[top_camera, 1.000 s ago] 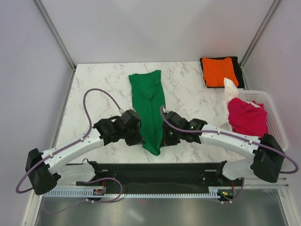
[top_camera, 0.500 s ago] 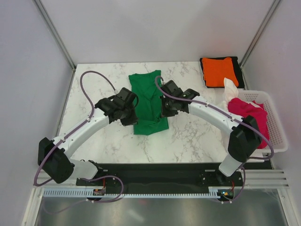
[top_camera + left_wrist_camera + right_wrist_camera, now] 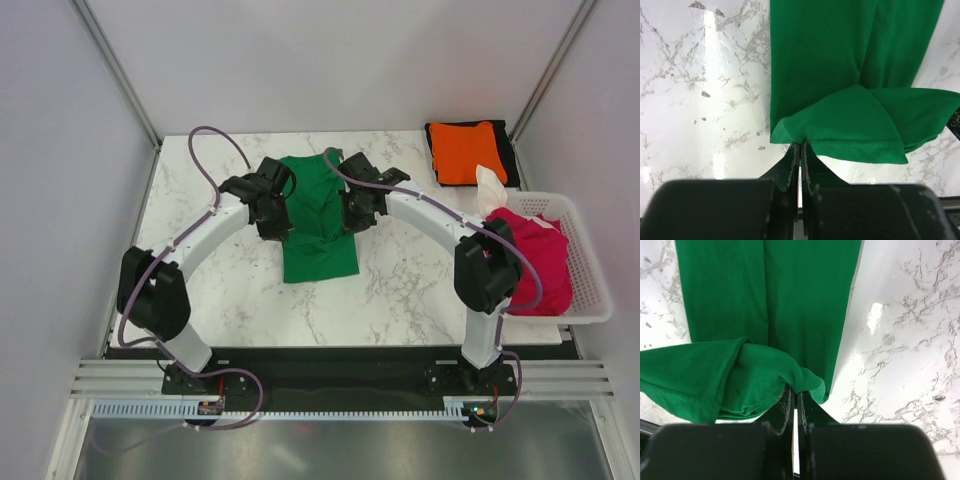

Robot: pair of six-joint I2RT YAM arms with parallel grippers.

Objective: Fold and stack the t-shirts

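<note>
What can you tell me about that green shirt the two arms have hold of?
The green t-shirt is soft, plain, bright cloth, narrowed into a long strip lying on the marble table, near its middle. Its near end is doubled over on top of the rest, with the stitched hem showing. The left hand pinches one hem corner and the right hand the other, both shut on the cloth.

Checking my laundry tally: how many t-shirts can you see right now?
5: green t-shirt mid-table, orange t-shirt folded atop black t-shirt far right, red t-shirt and white t-shirt in the basket; more may hide beneath.
</note>
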